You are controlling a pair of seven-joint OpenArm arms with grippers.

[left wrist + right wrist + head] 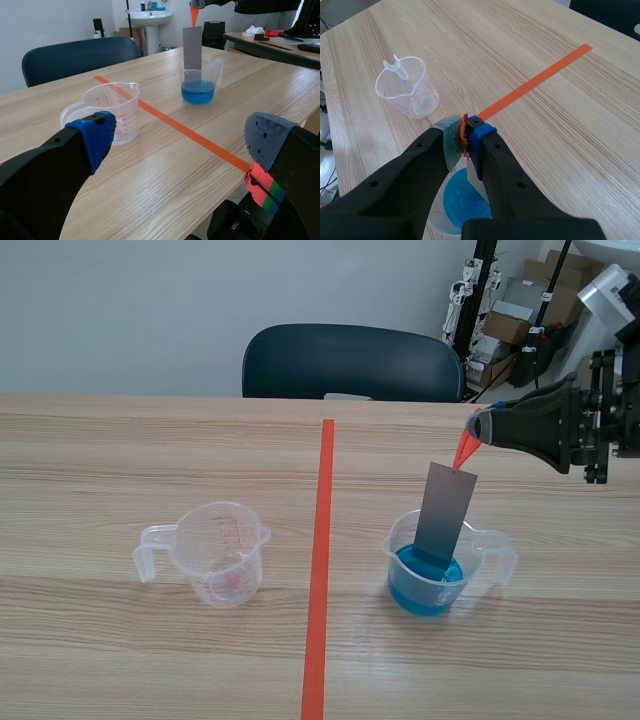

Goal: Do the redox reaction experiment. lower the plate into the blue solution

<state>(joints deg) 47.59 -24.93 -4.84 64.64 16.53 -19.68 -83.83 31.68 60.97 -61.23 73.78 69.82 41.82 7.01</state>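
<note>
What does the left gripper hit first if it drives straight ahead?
Likely the empty measuring cup, just ahead of one side of the left gripper; between the jaws only table shows. Depth is unclear.

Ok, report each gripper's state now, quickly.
Left gripper: open, holding nothing.
Right gripper: closed on the plate by its orange tab; the plate's lower end is inside the beaker.

Left hand (182,134): black fingers (40,170), blue dotted pads (97,132), red-green-blue tag (262,187). Right hand (465,131): black, grey-green pad (451,142), blue pad (479,131).
</note>
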